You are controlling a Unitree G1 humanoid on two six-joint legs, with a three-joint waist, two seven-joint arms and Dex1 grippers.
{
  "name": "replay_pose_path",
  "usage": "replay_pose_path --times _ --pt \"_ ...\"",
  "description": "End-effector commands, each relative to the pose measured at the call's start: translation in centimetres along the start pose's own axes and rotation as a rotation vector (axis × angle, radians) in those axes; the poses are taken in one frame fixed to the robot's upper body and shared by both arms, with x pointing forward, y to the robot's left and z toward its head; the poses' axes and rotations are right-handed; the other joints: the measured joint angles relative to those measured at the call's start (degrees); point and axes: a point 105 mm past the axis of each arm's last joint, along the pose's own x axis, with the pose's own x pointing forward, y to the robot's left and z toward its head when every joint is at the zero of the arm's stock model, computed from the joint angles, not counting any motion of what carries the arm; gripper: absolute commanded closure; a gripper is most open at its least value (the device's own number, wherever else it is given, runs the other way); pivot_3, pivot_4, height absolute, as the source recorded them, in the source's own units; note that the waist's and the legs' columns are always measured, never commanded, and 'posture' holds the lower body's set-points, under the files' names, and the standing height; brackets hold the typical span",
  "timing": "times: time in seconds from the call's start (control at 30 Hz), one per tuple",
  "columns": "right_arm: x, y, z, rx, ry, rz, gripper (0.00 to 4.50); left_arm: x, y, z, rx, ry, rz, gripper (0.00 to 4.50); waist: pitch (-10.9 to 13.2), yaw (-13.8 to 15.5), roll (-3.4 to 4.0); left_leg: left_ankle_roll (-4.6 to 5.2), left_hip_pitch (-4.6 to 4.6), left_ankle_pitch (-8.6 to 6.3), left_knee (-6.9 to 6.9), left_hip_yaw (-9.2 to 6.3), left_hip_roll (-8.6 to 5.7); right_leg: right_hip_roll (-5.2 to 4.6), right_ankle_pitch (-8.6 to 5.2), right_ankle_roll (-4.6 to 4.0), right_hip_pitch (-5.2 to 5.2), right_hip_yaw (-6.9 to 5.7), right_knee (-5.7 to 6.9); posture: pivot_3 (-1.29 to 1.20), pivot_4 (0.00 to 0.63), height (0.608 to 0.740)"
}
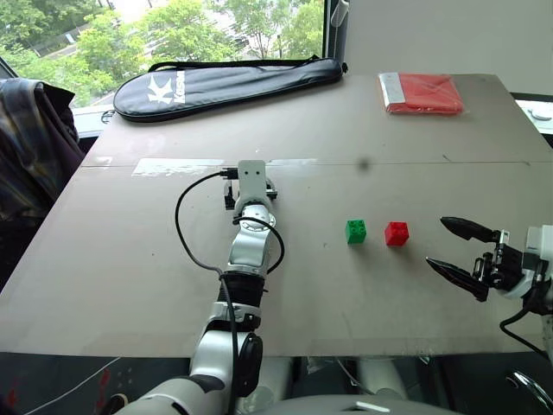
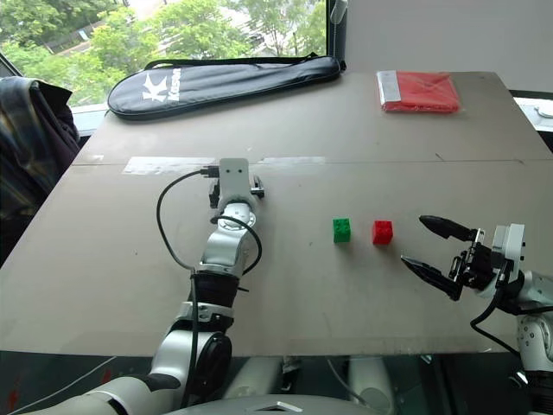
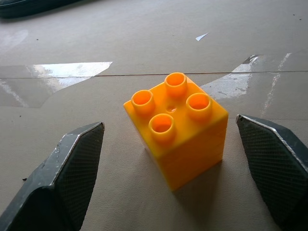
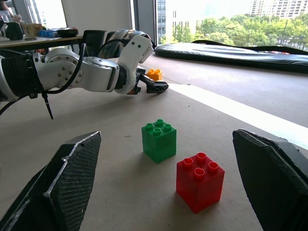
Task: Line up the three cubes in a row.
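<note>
The three cubes are small studded plastic toy bricks, and by the look of them they should be light, rigid and smooth-sided, with flat walls that give a two-finger grip a fair seat; I would take each one across two opposite side walls, low enough that the studs on top stay free, since a pinch on a corner would likely let the slick plastic twist out. They stand on the broad table [image 1: 130, 277], where a long black racket bag [image 1: 229, 85] lies along the far edge and a flat red packet [image 1: 422, 93] sits at the far right corner, both well away from the work. The left arm reaches out long over the middle of the table, its wrist close to level and pointing away from the robot, while the right arm is held back near the table's near right edge, its wrist angled inward toward the centre. The left gripper [image 3: 173, 168] has its jaws spread wide and grips nothing; the yellow cube [image 3: 177, 127] stands upright between the two pads, apart from both, turned so that a corner rather than a flat wall faces the wrist. The right gripper [image 1: 458, 252] is likewise wide open and empty; ahead of its jaws and apart from them stand the red cube [image 1: 397, 233] and, just past it, the green cube [image 1: 355, 231], side by side with a small gap between them. The yellow one is well apart from that pair.
</note>
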Motion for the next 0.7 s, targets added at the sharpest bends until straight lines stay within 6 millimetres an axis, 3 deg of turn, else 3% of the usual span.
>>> replay_pose_path --times 0.03,0.07,0.1,0.13,0.17,0.27,0.4,0.5,0.7 --pt "0.2 -0.1 1.0 -0.035 -0.027 0.003 0.0 0.1 0.9 -0.3 -0.025 0.027 0.052 0.53 0.0 -0.01 0.0 0.0 0.01 0.0 0.0 0.0 0.0 0.0 0.0 0.0 0.0 0.01 0.0 0.0 0.15 0.712" --pt "0.2 -0.1 1.0 -0.035 -0.026 0.004 0.0 0.1 0.9 -0.3 -0.029 0.032 0.055 0.7 0.0 -0.02 0.0 0.0 0.01 0.0 0.0 0.01 0.0 0.0 0.0 0.01 0.0 0.0 0.01 0.0 0.15 0.712" --pt "0.2 -0.1 1.0 -0.036 -0.026 0.004 0.0 0.0 0.9 -0.4 -0.035 0.038 0.06 1.38 0.0 -0.04 0.0 0.0 0.01 0.0 0.0 0.01 0.0 0.02 0.0 0.01 0.0 0.0 0.01 0.0 0.15 0.712" --pt "0.2 -0.2 1.0 -0.036 -0.026 0.005 0.0 0.0 1.0 -0.4 -0.038 0.042 0.064 1.38 0.0 -0.05 0.0 0.0 0.01 0.0 0.0 0.01 0.0 0.02 0.0 0.01 0.0 0.01 0.01 0.0 0.15 0.712" --pt "0.3 -0.2 1.0 -0.037 -0.026 0.005 0.0 0.0 1.0 -0.4 -0.039 0.042 0.066 2.01 0.0 -0.05 0.0 0.0 0.01 0.0 0.0 0.01 0.01 0.02 0.0 0.01 0.0 0.01 0.01 0.0 0.15 0.712" --pt "0.3 -0.1 1.0 -0.035 -0.026 0.007 0.0 -0.1 1.4 -0.8 -0.038 0.047 0.072 3.2 -0.01 -0.04 0.0 0.0 0.01 0.0 0.0 0.01 0.01 0.02 0.0 0.0 0.0 0.0 0.01 0.0 0.15 0.712" --pt "0.5 0.0 0.9 -0.033 -0.027 0.008 0.0 -0.2 1.0 -0.8 -0.094 0.004 -0.054 3.25 -0.01 -0.15 0.01 -0.01 0.02 0.0 0.0 0.03 0.01 0.02 0.0 0.0 0.0 0.03 0.01 0.0 0.15 0.712" --pt "0.5 0.1 0.9 -0.031 -0.028 0.007 0.0 -1.4 0.0 0.0 -0.075 -0.124 -0.323 3.25 -0.02 -0.19 0.03 -0.02 0.02 0.01 -0.01 0.03 0.02 0.01 0.01 -0.01 -0.01 0.03 0.01 0.0 0.15 0.712" --pt "0.4 0.4 0.5 -0.018 -0.018 0.013 0.0 -4.4 -0.5 -0.5 0.064 -0.222 -0.836 3.25 -0.02 0.06 0.04 -0.02 -0.01 0.01 -0.02 0.03 0.0 -0.03 0.0 -0.03 -0.02 0.03 -0.01 0.0 0.15 0.712"
